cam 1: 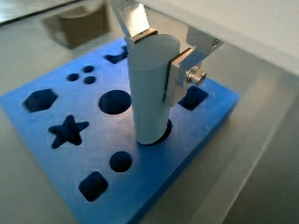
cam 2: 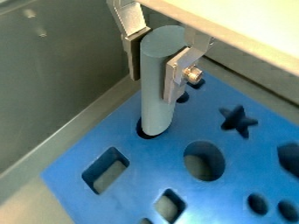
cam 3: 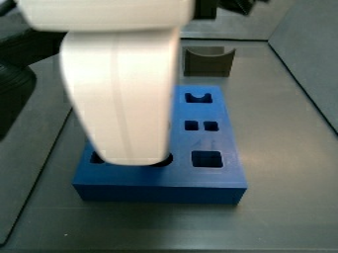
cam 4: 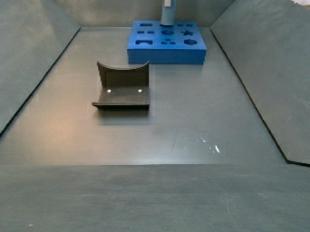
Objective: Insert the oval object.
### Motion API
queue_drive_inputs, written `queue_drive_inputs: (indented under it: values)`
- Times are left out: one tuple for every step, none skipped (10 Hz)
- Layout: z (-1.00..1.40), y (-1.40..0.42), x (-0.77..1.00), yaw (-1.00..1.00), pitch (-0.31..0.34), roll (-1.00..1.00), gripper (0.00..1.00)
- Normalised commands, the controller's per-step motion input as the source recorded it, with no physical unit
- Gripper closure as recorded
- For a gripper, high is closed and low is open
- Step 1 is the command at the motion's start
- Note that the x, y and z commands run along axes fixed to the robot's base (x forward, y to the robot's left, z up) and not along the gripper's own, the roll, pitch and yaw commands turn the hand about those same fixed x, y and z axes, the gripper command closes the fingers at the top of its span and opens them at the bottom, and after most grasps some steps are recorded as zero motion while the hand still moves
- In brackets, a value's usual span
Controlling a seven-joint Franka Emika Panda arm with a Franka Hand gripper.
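My gripper (cam 1: 162, 51) is shut on a tall pale grey oval peg (cam 1: 152, 92), with the silver fingers (cam 1: 138, 22) clamping it near its top. The peg stands upright with its lower end just above a hole of the blue block (cam 1: 70, 162), at the block's edge. Both wrist views show this; the peg (cam 2: 160, 83) is over the blue block (cam 2: 222, 197) near its grey-wall side. In a side view the gripper (cam 4: 168, 7) and peg (cam 4: 168, 15) are small over the far blue block (cam 4: 169, 43). The close side view shows my arm (cam 3: 122, 94) very large in front of the block (cam 3: 199, 168).
The block has several other shaped holes, among them a star (cam 1: 68, 130), a round hole (cam 1: 114, 102) and a hexagon (cam 1: 40, 99). The dark fixture (cam 4: 122, 87) stands mid-floor. Grey walls enclose the floor.
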Motion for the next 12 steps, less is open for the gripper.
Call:
queue_drive_inputs:
  values:
    - [-0.23,-0.03,0.17,-0.85,0.0,-0.1,1.0]
    - [-0.26,-0.04,0.27,-0.76,0.0,-0.12,1.0]
    - [-0.32,0.0,0.38,-0.68,0.0,-0.16,1.0]
    - [-0.36,0.0,0.45,-0.54,0.019,-0.13,1.0]
    - [-0.33,0.0,0.2,-0.33,0.0,-0.05,1.0]
    - [-0.29,0.0,0.0,-0.04,0.0,0.0,1.0]
    - [-0.34,0.0,-0.05,0.0,0.0,0.0,1.0]
    - [-0.39,0.0,-0.14,0.06,-0.063,0.0,1.0]
    - [-0.37,0.01,-0.18,0.15,-0.086,0.0,1.0]
    - [-0.35,0.06,-0.25,0.25,-0.13,-0.02,1.0]
    - [-0.31,0.06,-0.18,0.27,-0.124,-0.03,1.0]
    - [-0.25,0.06,-0.16,0.22,-0.09,0.0,1.0]
